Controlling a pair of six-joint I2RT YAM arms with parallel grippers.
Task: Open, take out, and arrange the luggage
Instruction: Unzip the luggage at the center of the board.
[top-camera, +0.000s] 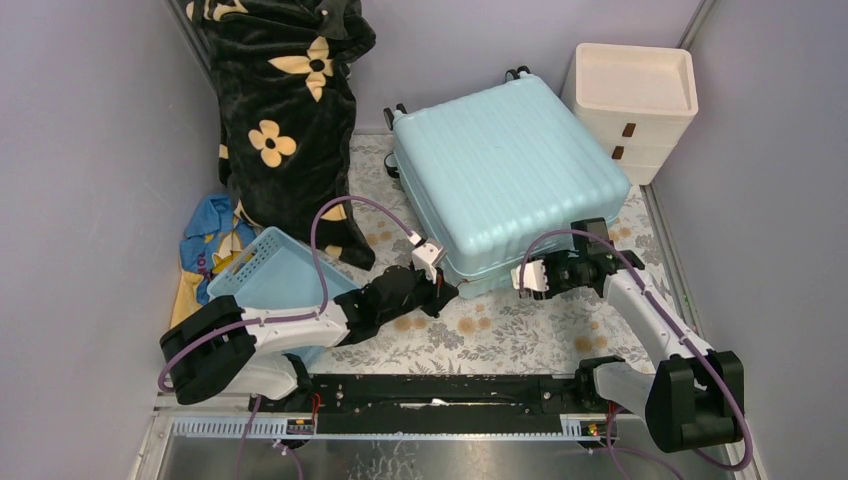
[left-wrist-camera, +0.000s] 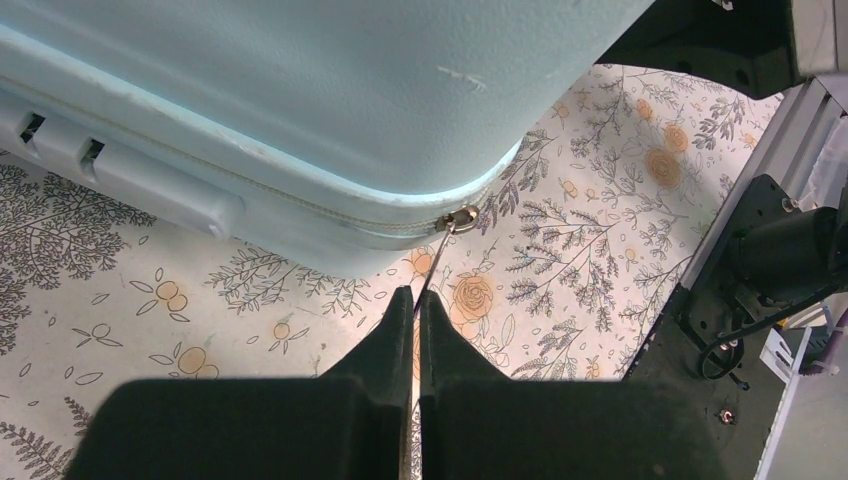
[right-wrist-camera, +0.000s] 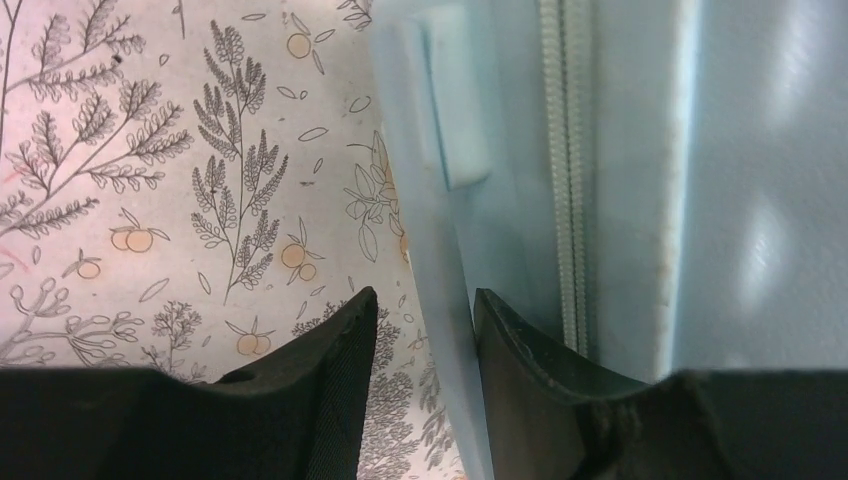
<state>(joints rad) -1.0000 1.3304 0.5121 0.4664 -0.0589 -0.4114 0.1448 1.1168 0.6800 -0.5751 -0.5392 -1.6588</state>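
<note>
The left gripper (left-wrist-camera: 418, 305) was clamped tight on the thin metal pull tab (left-wrist-camera: 437, 252) of the zip, with the tab running from between its fingertips up to the brass slider (left-wrist-camera: 458, 218). That slider sat at a rounded corner of the luggage (top-camera: 510, 170), on the side facing the near edge of the table (top-camera: 500, 325).

The right gripper (right-wrist-camera: 425, 335) stood with its jaws partly apart, straddling the lower rim of the shell on the same near side. One finger lay against the shell, while floral cloth showed between the other finger and the rim, so it did not look clamped. Beside it the zip teeth (right-wrist-camera: 570, 200) were meshed.

The pale aqua suitcase lay flat toward the far right of the table, its wheels toward the far edge. Its lid rested down on its base. A cream drawer unit (top-camera: 635, 95) stood in the far right corner. A small blue basket (top-camera: 265, 265) sat toward the near left, and a black flowered blanket (top-camera: 290, 110) was piled at the far left.

By my judgement the task was at its first step. The zip pull was caught, but the case was still closed. How much of the zip was already undone could not be told. Running the slider round, lifting the lid, taking things out and arranging them all remained.
</note>
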